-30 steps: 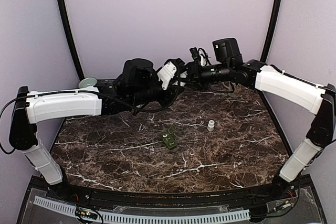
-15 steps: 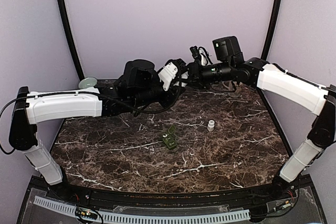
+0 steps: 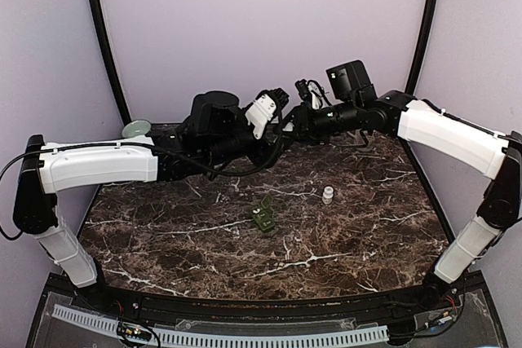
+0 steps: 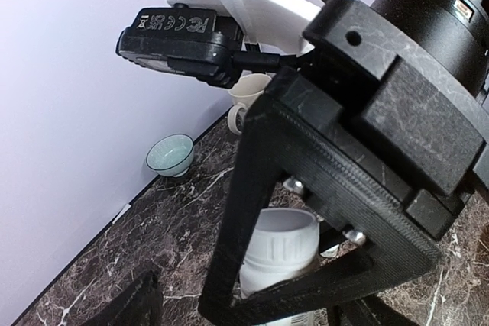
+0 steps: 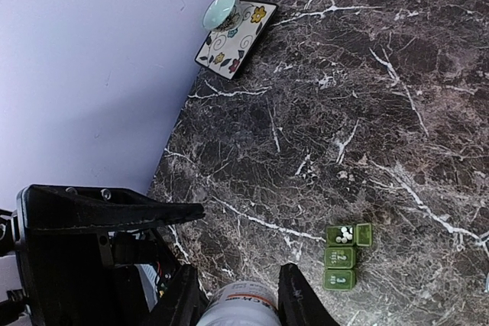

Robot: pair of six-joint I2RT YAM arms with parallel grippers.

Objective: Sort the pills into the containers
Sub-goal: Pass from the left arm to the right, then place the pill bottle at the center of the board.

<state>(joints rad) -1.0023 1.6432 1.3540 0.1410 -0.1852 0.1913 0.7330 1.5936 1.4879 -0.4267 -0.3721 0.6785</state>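
From where I stand, the only legible print is the white FCC and CE marks on the black camera housing; its smaller lettering blurs. White marks on the green containers are too tiny to read

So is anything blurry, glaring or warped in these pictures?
Top view: soft even light, no harsh shadows on the dark marble table. Left wrist view: black arm parts crowd the lens. Right wrist view: table edges bow; white plastic bottle cropped, dark green pill box sharp.
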